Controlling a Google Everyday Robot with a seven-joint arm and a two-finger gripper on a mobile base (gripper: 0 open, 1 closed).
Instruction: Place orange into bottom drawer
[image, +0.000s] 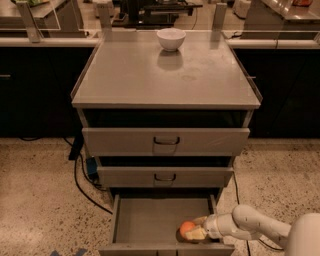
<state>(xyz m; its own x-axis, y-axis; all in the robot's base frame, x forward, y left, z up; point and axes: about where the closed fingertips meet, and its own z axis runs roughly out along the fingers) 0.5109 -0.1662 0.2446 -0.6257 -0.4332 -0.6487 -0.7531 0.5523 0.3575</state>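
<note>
Perhaps lab, steel cabinet (165, 75), jaws in drawer (150, 220)

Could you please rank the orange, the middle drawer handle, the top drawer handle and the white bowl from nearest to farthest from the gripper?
1. orange: held in the gripper, low over the open bottom drawer, right side.
2. middle drawer handle: above, slightly left.
3. top drawer handle: higher still.
4. white bowl: at the back of the cabinet top.

Dim light — cabinet top (130, 80) sheen; hand (193, 232) gripping orange (186, 227) casts shadow in bottom drawer (150, 220).
</note>
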